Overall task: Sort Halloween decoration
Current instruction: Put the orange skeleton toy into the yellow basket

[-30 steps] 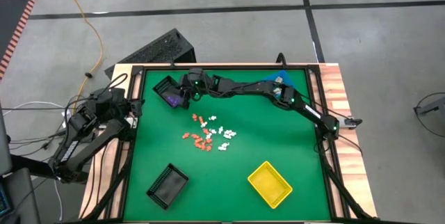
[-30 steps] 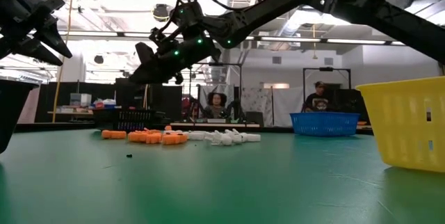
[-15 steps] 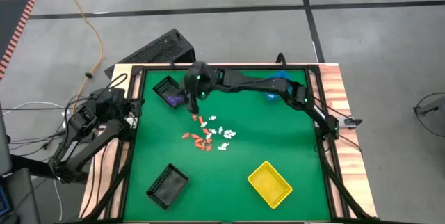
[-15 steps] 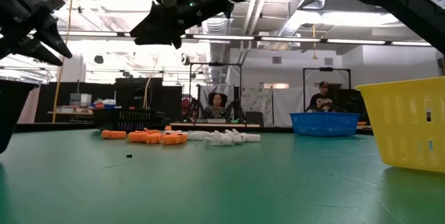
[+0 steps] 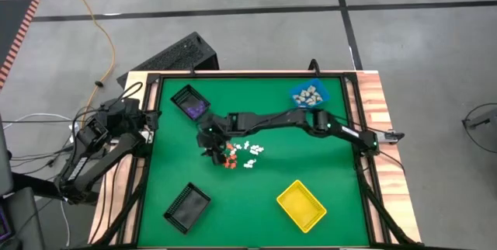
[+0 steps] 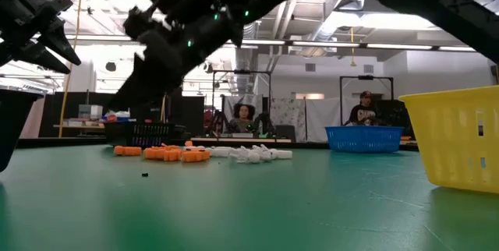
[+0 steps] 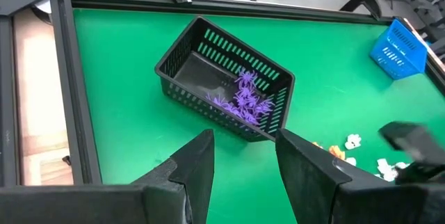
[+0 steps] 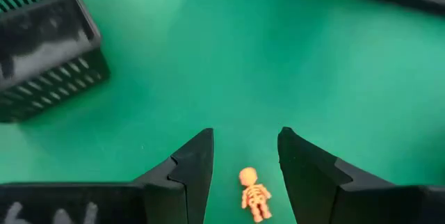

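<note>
The Halloween decoration lies in a loose pile at mid-table, with orange pieces (image 5: pixel 228 157) and white pieces (image 5: pixel 251 154). My right gripper (image 5: pixel 210 147) reaches in from the right and hovers open over the pile's left end. One orange skeleton piece (image 8: pixel 254 193) lies on the mat below the gap between its fingers. A black bin (image 7: pixel 226 78) at the far left holds purple pieces (image 7: pixel 245 100). My left gripper (image 7: pixel 243 165) waits open at the table's left edge, facing that bin.
A blue bin (image 5: pixel 309 93) with beige pieces sits at the far right. A yellow bin (image 5: pixel 301 205) stands at the near right and a second black bin (image 5: pixel 186 205) at the near left. People sit in the room behind the table (image 6: pixel 243 117).
My right gripper has swung from above the far-left black bin toward the table's near edge, rising first and then sinking. It has tipped more downward and now hangs over the pile's left end. The pieces on the mat have stayed put.
</note>
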Robot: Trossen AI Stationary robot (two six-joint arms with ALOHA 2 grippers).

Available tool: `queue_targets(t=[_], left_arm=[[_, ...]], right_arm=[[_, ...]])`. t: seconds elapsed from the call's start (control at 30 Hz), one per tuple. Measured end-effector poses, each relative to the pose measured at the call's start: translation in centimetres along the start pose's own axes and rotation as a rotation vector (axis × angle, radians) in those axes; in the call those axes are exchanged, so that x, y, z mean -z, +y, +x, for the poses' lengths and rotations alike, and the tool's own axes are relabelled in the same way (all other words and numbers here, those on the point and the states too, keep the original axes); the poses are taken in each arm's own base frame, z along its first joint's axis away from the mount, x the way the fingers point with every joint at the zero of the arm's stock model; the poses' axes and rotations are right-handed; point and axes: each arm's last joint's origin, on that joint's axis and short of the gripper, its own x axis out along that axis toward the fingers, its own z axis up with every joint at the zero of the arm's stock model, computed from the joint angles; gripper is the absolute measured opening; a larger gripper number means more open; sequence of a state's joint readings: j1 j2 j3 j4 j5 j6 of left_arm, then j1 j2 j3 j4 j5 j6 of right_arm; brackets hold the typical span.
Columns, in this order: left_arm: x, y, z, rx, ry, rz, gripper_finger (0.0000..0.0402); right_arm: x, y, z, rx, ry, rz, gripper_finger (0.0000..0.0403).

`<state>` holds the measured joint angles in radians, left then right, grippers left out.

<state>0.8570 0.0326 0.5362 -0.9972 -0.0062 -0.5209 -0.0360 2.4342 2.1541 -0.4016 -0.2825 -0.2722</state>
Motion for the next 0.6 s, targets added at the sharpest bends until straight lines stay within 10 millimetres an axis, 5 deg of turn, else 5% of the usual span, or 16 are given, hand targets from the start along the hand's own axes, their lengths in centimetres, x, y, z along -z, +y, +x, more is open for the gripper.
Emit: queue_targets(t=[0.23,0.6], left_arm=[[0.0,0.0,0.0,-0.001,-0.001,0.000,0.0143],[0.0,0.0,0.0,0.000,-0.001,0.000,0.0143]], right_arm=[[3.0,-0.5,2.6,-0.016,0.082,0.013,0.0185],[4.2,-1.3,3.0,0.019,0.141,0.035,0.0157]])
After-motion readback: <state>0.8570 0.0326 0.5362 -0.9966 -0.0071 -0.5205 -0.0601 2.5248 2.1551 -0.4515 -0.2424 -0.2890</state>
